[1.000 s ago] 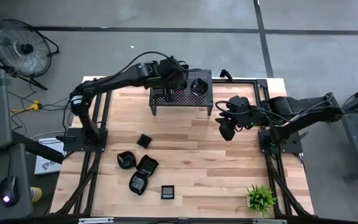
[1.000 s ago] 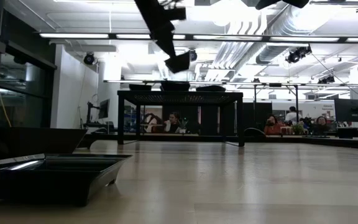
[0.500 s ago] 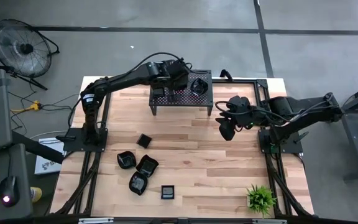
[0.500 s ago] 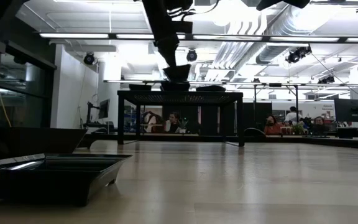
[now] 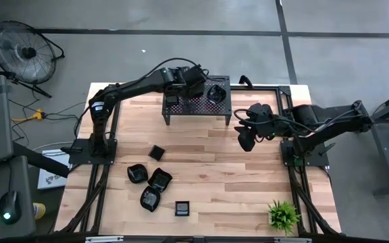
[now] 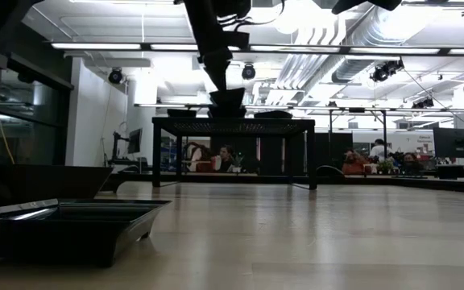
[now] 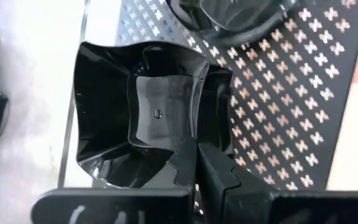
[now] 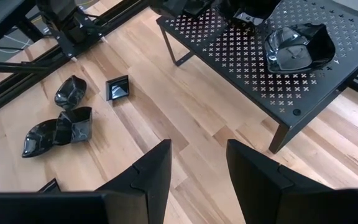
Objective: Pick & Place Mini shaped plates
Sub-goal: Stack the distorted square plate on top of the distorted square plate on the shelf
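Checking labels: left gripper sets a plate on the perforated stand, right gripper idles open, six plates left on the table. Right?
Not six: the high view shows five mini plates on the table. The rest holds: left gripper holds a plate at the perforated stand; right gripper idles open.

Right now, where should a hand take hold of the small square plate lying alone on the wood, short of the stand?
Pinch one raised rim wall of the small square plate, coming straight down from above. It seems to lie flat, open side up, clear of the other plates, too low for a side approach.
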